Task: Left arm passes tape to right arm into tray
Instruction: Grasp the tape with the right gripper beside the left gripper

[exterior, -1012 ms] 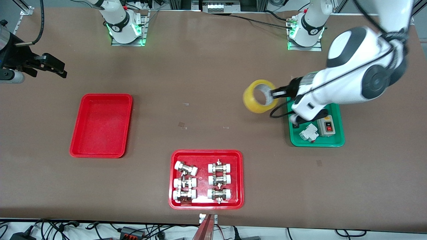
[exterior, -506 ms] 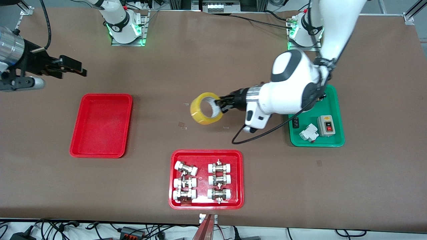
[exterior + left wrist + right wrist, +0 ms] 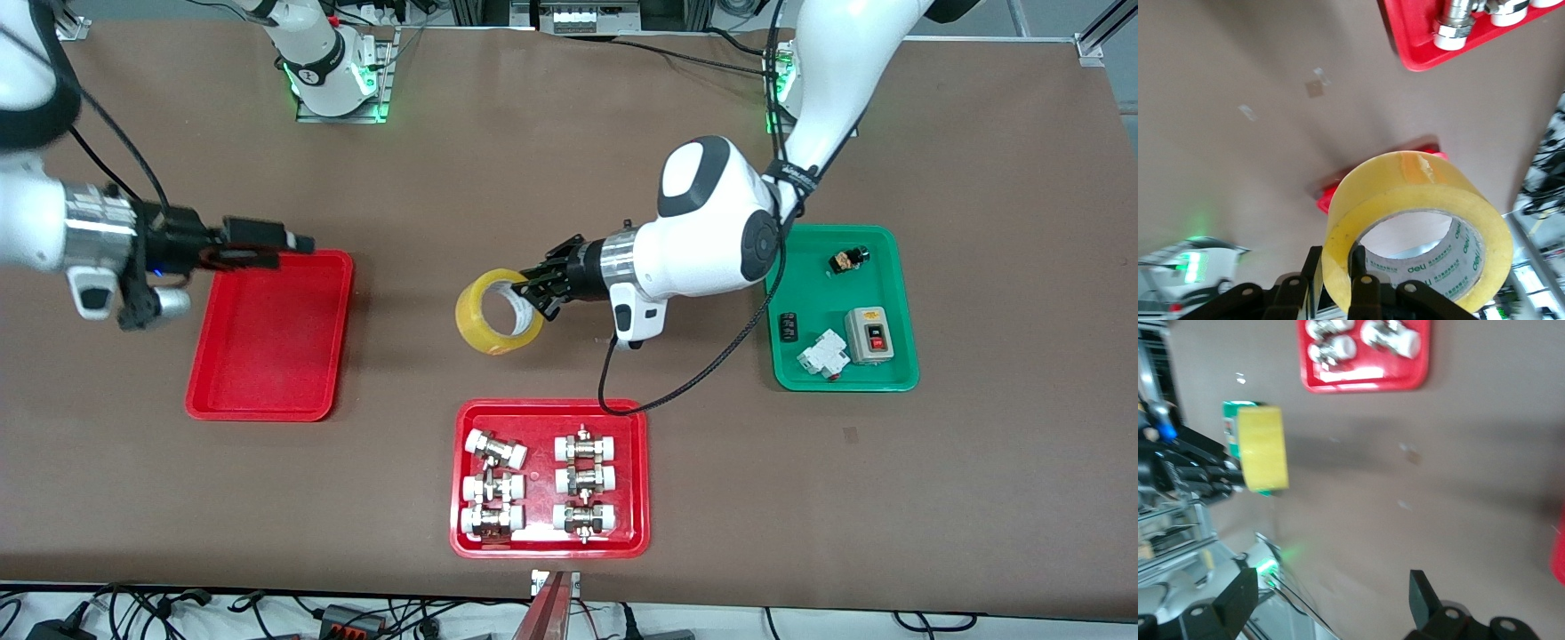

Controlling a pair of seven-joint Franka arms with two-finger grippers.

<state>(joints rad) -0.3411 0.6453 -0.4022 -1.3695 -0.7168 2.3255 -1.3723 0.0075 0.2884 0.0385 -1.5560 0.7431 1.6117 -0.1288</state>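
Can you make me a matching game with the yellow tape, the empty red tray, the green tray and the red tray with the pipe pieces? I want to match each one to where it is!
Things:
1. tape
2. tray
3. green tray
4. tray of pipe fittings

Places:
A. toward the left arm's end of the table
B. nearest the front camera
C. held in the air by the left end effector
D. under the open right end effector

Pairs: 1-C, 2-D, 3-A, 4-B

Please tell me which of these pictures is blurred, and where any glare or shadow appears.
Right wrist view: motion-blurred, the tape smeared. Left wrist view: tape sharp, background soft. Front view: sharp; the tray shows faint gloss; soft shadow beside the left gripper.
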